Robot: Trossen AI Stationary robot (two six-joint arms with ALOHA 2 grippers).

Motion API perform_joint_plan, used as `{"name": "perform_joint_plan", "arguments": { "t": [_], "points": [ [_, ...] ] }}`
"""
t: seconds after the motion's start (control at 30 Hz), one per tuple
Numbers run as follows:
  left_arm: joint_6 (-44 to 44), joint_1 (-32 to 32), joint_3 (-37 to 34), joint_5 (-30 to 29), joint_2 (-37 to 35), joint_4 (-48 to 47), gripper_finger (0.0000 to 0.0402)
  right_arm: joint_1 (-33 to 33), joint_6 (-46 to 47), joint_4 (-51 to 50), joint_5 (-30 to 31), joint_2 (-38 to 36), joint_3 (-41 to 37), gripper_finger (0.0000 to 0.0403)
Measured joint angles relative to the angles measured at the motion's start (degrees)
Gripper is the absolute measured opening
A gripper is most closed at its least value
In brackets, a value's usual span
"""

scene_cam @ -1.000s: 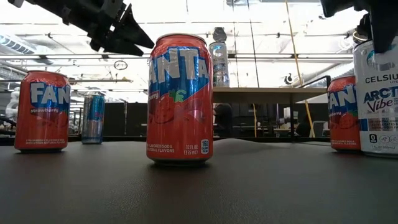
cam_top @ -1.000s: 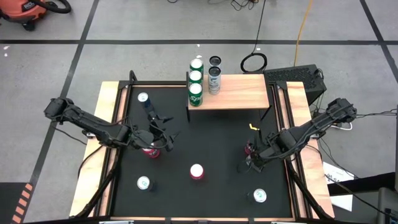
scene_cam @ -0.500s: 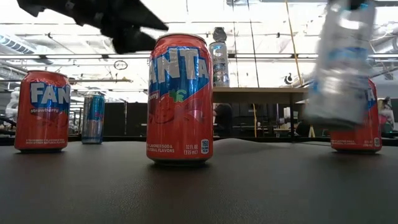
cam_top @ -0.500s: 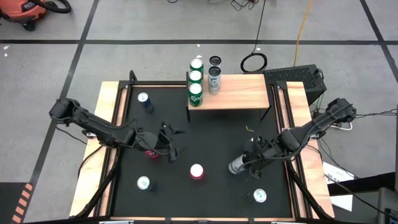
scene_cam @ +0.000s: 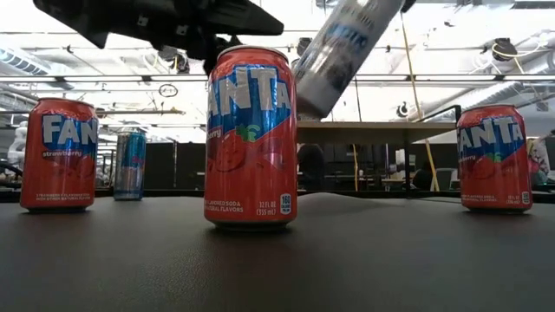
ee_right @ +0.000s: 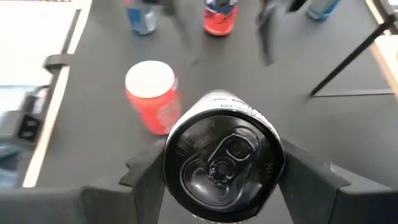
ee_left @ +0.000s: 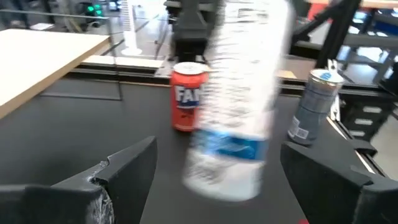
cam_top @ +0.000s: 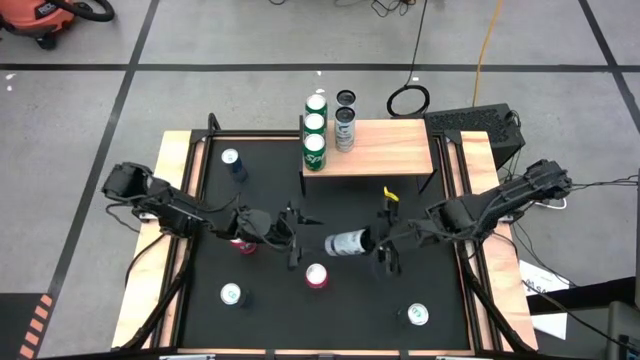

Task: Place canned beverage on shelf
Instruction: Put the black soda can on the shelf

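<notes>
Now: right gripper (cam_top: 383, 243) clamped on white can (cam_top: 347, 243), held tilted above mat (cam_top: 360, 200), just right of centre Fanta can (cam_top: 317, 276) and in front of shelf (cam_top: 385, 147). Can's label too blurred to read. Left gripper (cam_top: 296, 238) wide open, empty, just left of white can, fingers (ee_left: 127, 171) either side of it in wrist view. Low view: three red cans reading "FANTA", centre one (scene_cam: 251, 139) also "strawberry", "12 FL OZ". Shelf holding green cans (cam_top: 315, 140) and two grey cans (cam_top: 345, 129) at its left end.
</notes>
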Motion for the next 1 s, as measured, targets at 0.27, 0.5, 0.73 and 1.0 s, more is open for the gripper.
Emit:
{"name": "perform_joint_plan", "arguments": {
  "t": [0.27, 0.5, 0.73, 1.0],
  "points": [
    [3.75, 0.37, 5.5, 1.27, 6.25, -0.58, 0.0341, -4.09, -6.15, 5.39, -3.52, 3.39, 0.0, 0.0241],
    [4.06, 1.6, 6.89, 1.36, 7.94, -2.44, 0.0341, -5.56, -8.78, 8.75, -7.43, 4.06, -0.02, 0.0241],
    [5.61, 1.75, 6.87, 1.42, 7.8, -2.36, 0.0305, -5.7, -9.0, 9.03, -7.28, 4.06, -0.02, 0.0245],
    [5.28, 1.94, 6.71, 0.62, 7.82, -1.93, 0.0229, -5.05, -7.75, 10.66, -0.06, 3.12, -0.08, 0.0301]
  ]
}}
